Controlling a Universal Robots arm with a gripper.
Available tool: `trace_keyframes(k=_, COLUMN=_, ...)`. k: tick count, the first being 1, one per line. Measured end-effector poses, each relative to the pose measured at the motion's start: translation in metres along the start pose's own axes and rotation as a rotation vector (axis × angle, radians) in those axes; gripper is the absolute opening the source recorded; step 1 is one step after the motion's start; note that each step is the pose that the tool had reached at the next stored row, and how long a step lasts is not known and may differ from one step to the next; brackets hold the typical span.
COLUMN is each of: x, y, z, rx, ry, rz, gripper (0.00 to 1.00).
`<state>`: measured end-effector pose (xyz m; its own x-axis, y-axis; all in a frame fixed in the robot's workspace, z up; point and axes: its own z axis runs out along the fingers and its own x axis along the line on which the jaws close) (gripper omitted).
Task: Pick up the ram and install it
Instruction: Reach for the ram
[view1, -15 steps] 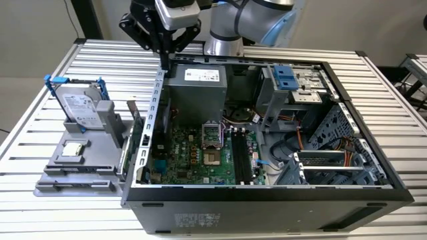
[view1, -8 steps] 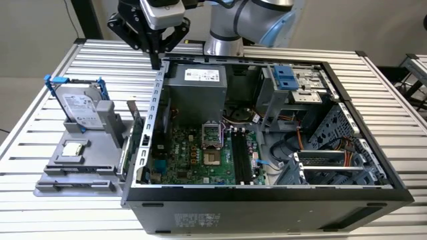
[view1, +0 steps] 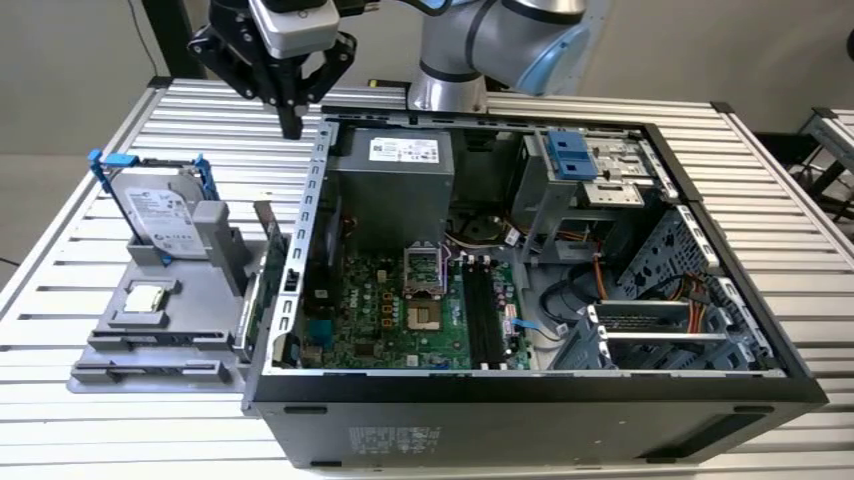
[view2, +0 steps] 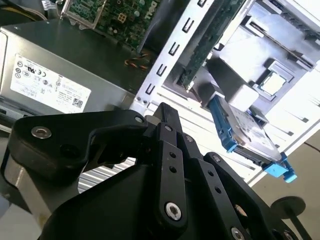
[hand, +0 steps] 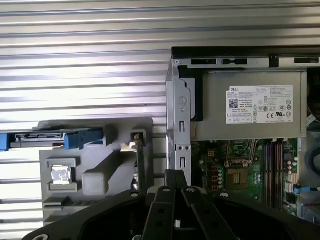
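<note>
Below and aside of the fingers (view1: 290, 115), ram (view1: 276, 280) stands on edge in grey holder (view1: 134, 350) — untouched. Fingers pinched together, empty. Approach step, likely; grasp needs them parted across its top edge.

End effector (view1: 290, 128) aloft, seemingly closed

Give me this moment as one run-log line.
gripper: shut, holding nothing, raised beside case | ram: on edge in gray holder, not picked | motherboard slots: no ram
</note>
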<state>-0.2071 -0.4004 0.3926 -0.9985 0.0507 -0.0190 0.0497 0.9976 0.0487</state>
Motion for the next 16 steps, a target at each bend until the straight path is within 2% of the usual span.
trace_keyframes(k=16, x=0.0353, y=-0.0018, z=-0.0007, rx=0.0, ry=0.0001, rz=0.0, gripper=0.0)
